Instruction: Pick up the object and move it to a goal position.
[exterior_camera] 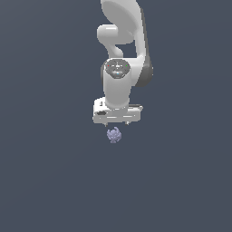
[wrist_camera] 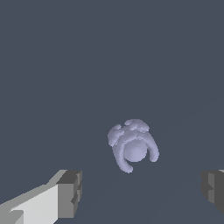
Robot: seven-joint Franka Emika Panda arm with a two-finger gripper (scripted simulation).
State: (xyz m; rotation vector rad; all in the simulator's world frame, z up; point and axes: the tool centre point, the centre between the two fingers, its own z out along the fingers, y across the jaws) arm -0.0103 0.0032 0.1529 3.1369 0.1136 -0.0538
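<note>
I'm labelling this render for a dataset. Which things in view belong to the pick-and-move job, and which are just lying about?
Part of the job:
- the lavender-grey lumpy object, lying free on the dark grey surface
- the gripper, jaws open, hovering above the object

Just lying about:
- nothing else shows in either view; no goal marker is visible

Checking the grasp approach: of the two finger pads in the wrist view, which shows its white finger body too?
The finger pad beside the object; the other pad is cut off, showing only grey.
</note>
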